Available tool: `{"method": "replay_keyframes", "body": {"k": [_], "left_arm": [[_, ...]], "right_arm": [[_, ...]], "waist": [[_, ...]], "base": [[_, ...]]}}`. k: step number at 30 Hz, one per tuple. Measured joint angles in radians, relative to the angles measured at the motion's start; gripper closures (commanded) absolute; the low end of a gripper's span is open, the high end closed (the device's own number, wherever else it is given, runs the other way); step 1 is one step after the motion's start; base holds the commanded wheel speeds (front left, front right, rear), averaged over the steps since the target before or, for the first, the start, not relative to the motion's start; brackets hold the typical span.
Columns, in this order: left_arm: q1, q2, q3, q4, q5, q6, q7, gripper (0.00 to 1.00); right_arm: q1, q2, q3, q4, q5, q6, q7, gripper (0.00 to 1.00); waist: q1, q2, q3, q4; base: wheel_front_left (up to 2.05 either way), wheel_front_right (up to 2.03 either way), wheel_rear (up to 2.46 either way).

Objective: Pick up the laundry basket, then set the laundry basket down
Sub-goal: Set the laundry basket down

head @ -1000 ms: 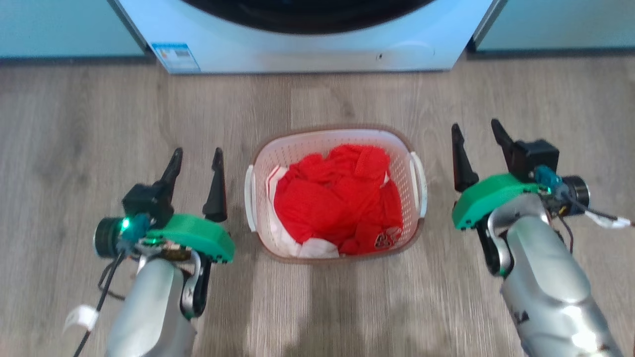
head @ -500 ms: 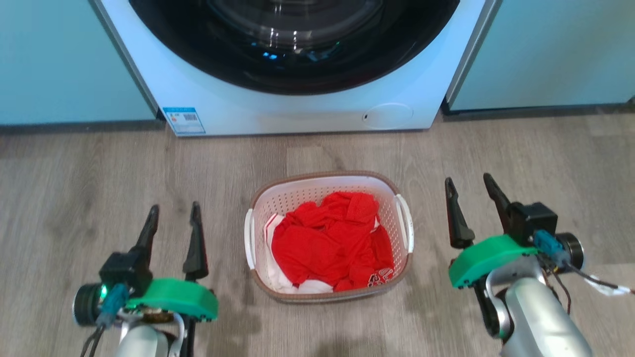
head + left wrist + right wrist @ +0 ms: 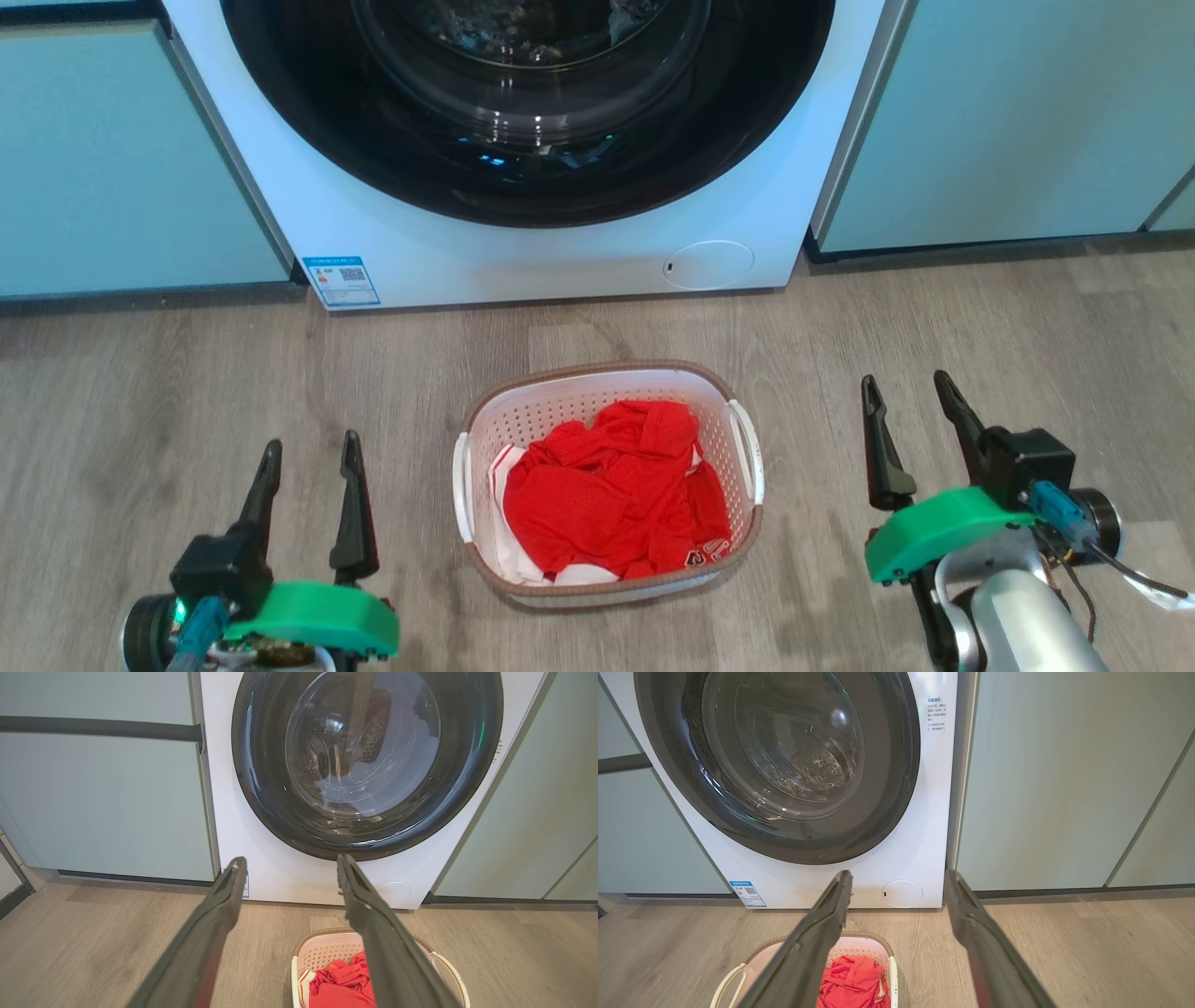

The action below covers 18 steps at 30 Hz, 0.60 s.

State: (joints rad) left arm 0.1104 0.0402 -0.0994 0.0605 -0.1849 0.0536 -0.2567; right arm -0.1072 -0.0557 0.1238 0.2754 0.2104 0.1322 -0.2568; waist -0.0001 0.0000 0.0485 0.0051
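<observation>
Laundry basket (image 3: 597, 370) on the floor (image 3: 187, 392), a gripper on each side.
The laundry basket stood on the wooden floor near the front of the washing machine (image 3: 523, 252), with red clothes (image 3: 607, 495) inside. The left gripper (image 3: 311, 446) hung to its left and the right gripper (image 3: 906, 383) to its right. Both were clear of the handles, with fingers spread and nothing between them.

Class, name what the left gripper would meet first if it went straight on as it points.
The left gripper would probably meet the white front of the washing machine, below its door; the laundry basket lies aside.
</observation>
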Motion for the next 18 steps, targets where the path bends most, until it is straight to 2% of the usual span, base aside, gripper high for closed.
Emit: {"method": "replay_keyframes", "body": {"k": [18], "left_arm": [[0.047, 0.002, 0.008, 0.023, 0.009, 0.009, 0.0, 0.0]], "right_arm": [[0.035, 0.006, -0.002, -0.006, -0.002, 0.0, 0.0, 0.0]], "waist": [[0.0, 0.0, -0.045, -0.008]], "base": [[0.0, 0.0, 0.0]]}}
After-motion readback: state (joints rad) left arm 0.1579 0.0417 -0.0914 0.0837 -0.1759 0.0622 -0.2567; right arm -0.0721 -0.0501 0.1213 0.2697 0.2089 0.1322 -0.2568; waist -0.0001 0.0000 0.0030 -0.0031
